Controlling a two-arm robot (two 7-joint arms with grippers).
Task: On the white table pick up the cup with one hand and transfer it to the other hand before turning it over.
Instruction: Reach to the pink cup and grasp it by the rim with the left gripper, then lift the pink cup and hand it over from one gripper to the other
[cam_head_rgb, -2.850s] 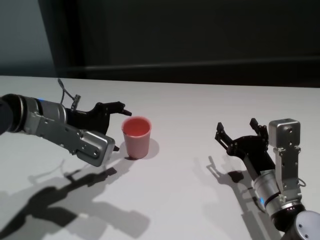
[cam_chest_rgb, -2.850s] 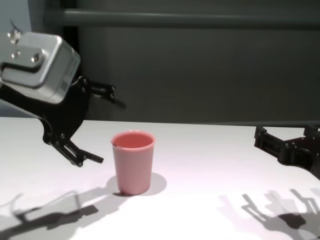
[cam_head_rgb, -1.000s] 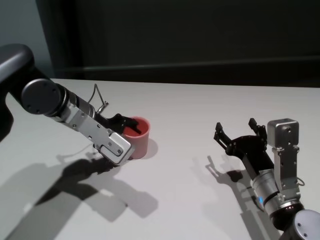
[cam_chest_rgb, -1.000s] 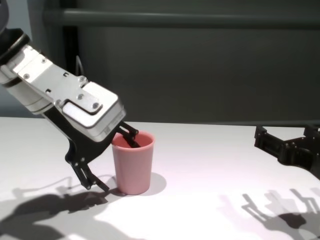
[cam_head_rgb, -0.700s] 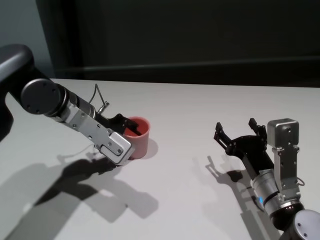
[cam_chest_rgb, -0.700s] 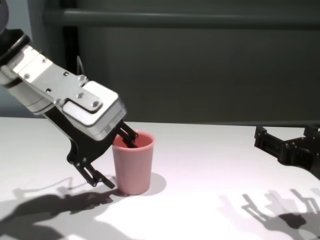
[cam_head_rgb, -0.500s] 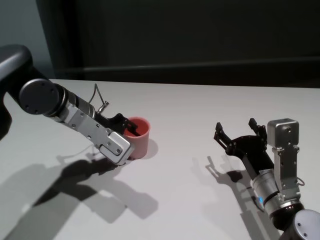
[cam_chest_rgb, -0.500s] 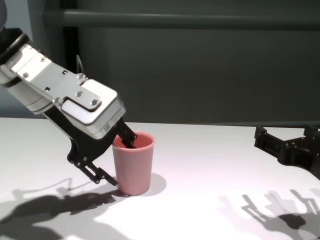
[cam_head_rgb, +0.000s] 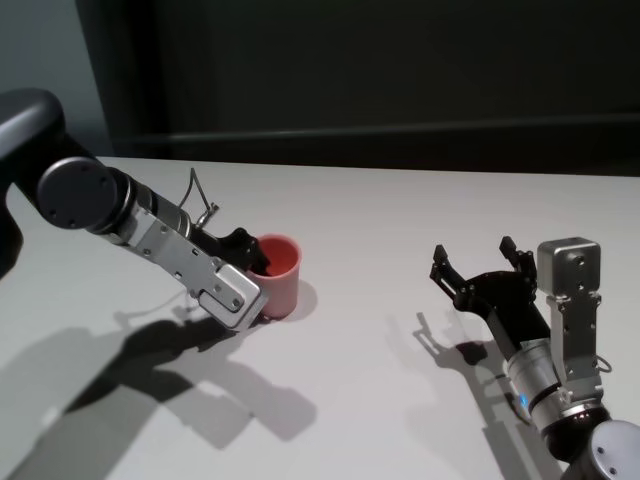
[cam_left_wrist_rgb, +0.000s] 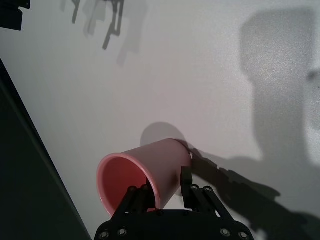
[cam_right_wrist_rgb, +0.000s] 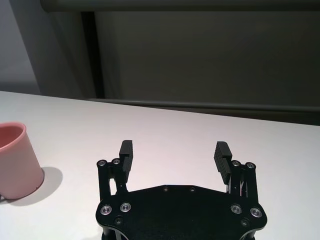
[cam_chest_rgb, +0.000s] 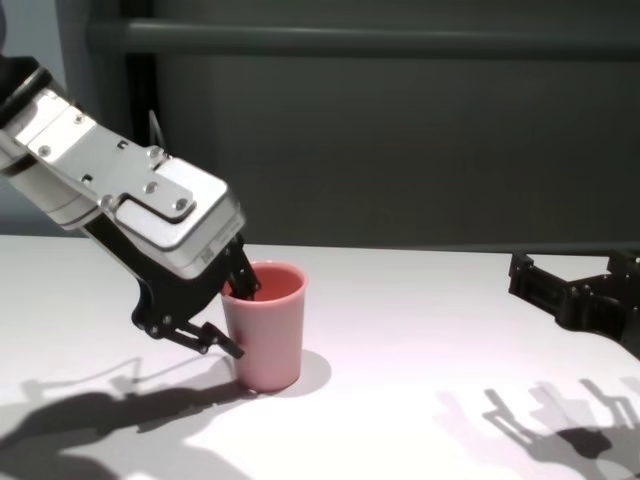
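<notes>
**Operator:** Location of pink cup (cam_chest_rgb: 272, 330)?

**Technician:** Standing on white bench (cam_head_rgb: 380, 210), base down, mouth up. In head view, placed toward 9 o'clock of bench centre. Not visibly lifted; base appears in contact with bench surface, with shadow spread toward 3 o'clock.

**Operator:** Status of left claw (cam_left_wrist_rgb: 165, 182)?

**Technician:** Reaching in from 10 o'clock of cup, angled downward. Positioned across cup wall on the 9 o'clock side: one set of fingers (cam_left_wrist_rgb: 141, 196) inside the mouth, opposing finger outside against the wall. Closing on that wall, as seen in left wrist view. Silver wrist housing directly above and behind, at 10 o'clock of cup in chest view.

**Operator:** Status of right claw (cam_right_wrist_rgb: 174, 147)?

**Technician:** Located at 3 o'clock of cup, well apart from it, toward 4 o'clock of bench centre in head view. Hovering just above bench. Fingers spread wide apart, nothing between them. Pointed toward 11 o'clock in head view.

**Operator:** Surroundings?

**Technician:** Dark wall (cam_head_rgb: 400, 70) along bench edge at 12 o'clock. Arm shadows cast on bench toward 6 o'clock of each arm.
</notes>
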